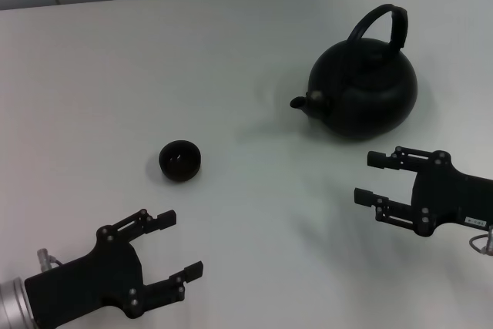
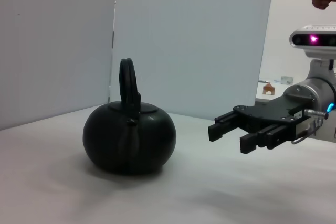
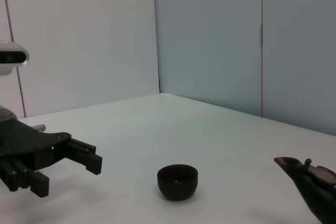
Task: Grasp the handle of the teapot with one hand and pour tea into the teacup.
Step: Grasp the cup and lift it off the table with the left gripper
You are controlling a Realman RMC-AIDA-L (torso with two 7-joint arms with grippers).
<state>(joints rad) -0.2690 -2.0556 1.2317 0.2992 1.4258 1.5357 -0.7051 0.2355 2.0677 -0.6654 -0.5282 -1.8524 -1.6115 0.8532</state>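
White table point(image 1: 231, 59), pale wall panels behind. Teapot point(image 1: 363, 90) sits upper right of the head view, spout pointing toward frame left, handle point(image 1: 383, 25) arched upright over the lid. Teacup point(image 1: 180, 160) is left of centre, well apart from the pot, upright and looking empty.

Right gripper point(image 1: 373, 177) hangs at lower right, just below the pot, fingers point(image 1: 383, 159) spread, holding nothing. Left gripper point(image 1: 176, 246) is idle at lower left, near the cup, fingers also released.

Step in hand, as I judge it: reach for the handle, not yet touched. To do it well, the right gripper should rise above the pot body, line its gap across the flat crest of the arch, and close there at the middle so the pot hangs level. A grip low on one leg risks a swing.
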